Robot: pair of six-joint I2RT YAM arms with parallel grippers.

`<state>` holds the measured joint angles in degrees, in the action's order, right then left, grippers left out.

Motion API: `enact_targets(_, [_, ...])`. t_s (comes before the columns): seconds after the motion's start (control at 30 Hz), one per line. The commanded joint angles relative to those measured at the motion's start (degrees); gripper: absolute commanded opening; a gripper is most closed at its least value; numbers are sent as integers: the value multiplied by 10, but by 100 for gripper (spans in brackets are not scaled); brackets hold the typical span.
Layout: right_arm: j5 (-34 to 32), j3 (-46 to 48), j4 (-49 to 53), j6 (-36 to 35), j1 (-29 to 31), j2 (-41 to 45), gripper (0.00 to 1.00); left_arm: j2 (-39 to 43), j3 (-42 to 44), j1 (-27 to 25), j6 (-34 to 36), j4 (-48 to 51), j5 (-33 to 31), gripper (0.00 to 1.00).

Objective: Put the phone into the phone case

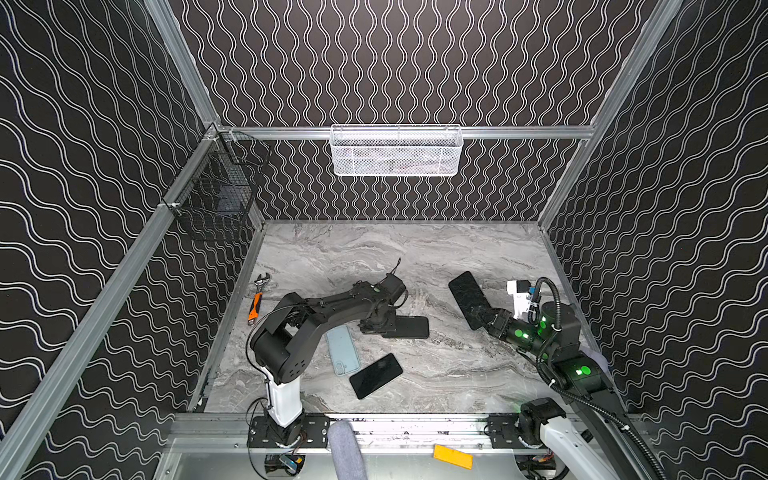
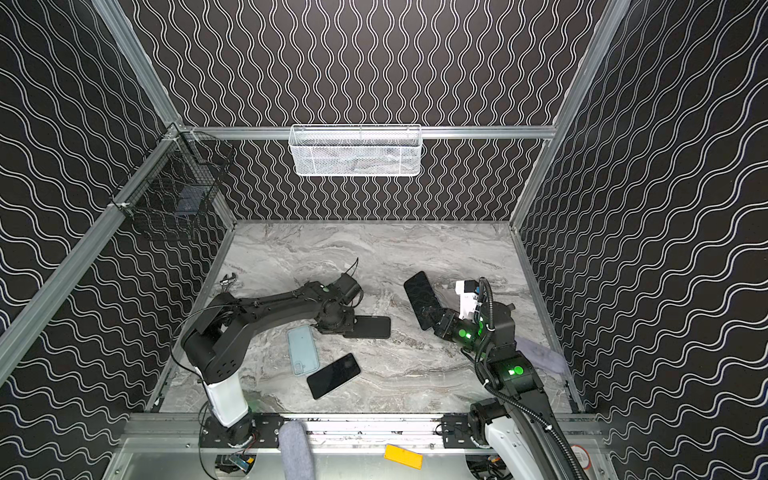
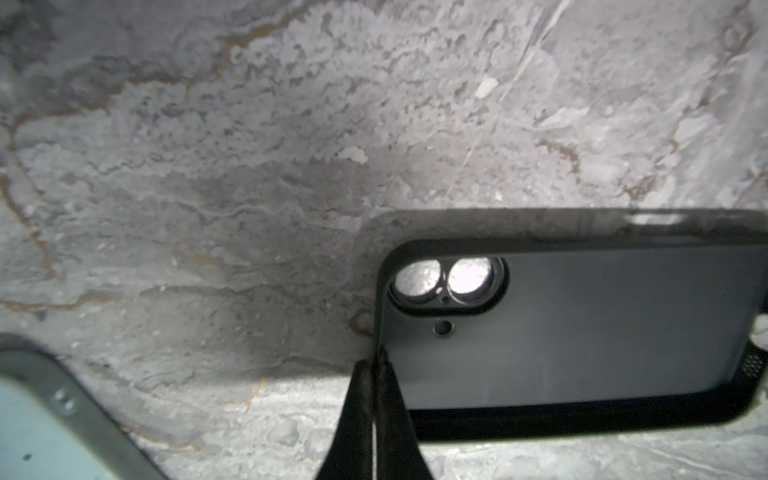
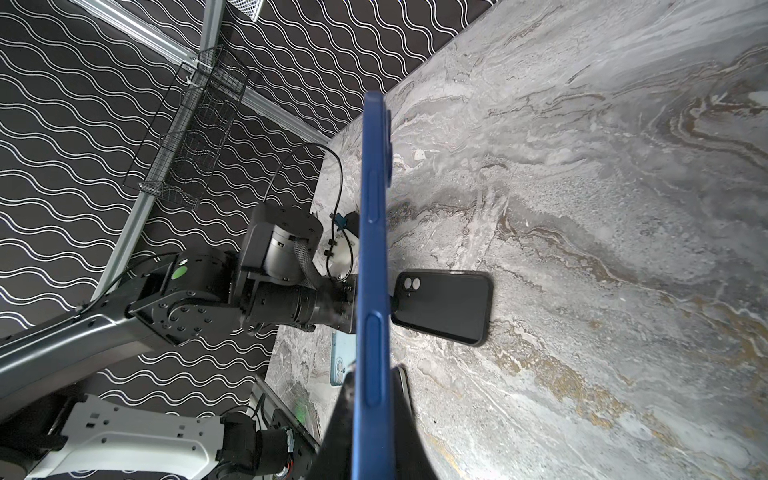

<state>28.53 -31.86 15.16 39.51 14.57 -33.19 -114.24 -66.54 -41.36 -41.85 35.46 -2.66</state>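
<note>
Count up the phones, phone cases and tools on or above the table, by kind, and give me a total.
Phones: 2, a loose phone and a held phone in the right gripper.
Cases: 2, a black case and a light blue case.
Wrenches: 1, the wrench.
Total: 5.

No legible text, brand, number or sign is showing in any view. A round red-and-white sticker point(image 2: 580, 457) is sitting on the frame well behind the right claw point(image 2: 433, 322), but its print is appearing too small to read.
</note>
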Motion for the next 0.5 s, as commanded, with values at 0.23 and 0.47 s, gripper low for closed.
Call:
enact_targets(0.23, [-17,-9,-12,-2,1,20,0,42,4,1,21,-21,1,43])
enact_targets(0.47, [-26,-30,4,-44,1,14,0,150,-30,2,117,-36,1,57])
